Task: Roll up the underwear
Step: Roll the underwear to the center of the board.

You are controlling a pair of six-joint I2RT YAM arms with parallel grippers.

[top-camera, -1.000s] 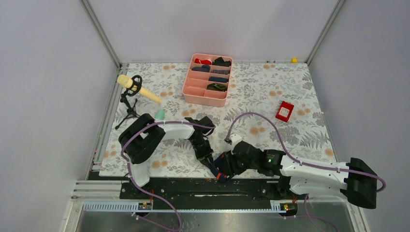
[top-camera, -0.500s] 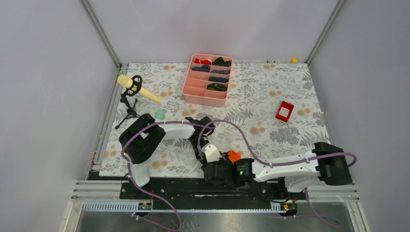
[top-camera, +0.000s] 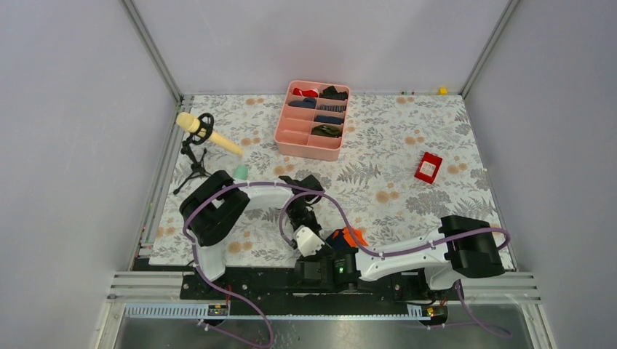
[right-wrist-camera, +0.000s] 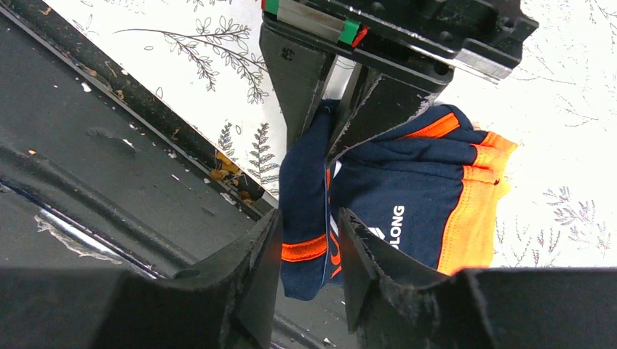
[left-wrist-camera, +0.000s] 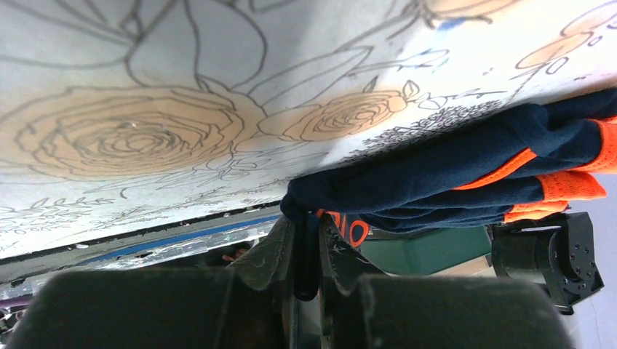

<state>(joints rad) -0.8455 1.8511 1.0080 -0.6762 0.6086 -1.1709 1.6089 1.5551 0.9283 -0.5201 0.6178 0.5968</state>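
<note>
The underwear is a navy cloth with an orange waistband, bunched at the table's near edge. In the left wrist view my left gripper is shut on a navy fold of it. In the top view the left gripper sits just left of the cloth. My right gripper reaches in from the front and is closing on a hanging navy strip of the underwear. That strip hangs over the table edge. The left gripper pinches the same cloth just above. The right gripper is low at the front rail.
A pink tray holding several small rolled garments stands at the back centre. A yellow microphone on a black stand is at the left and a red box at the right. The black front rail runs under the grippers.
My right arm has swung its forearm left along the front rail and turned its wrist. The underwear now shows more orange, a little right of where it was. The left arm stayed put.
</note>
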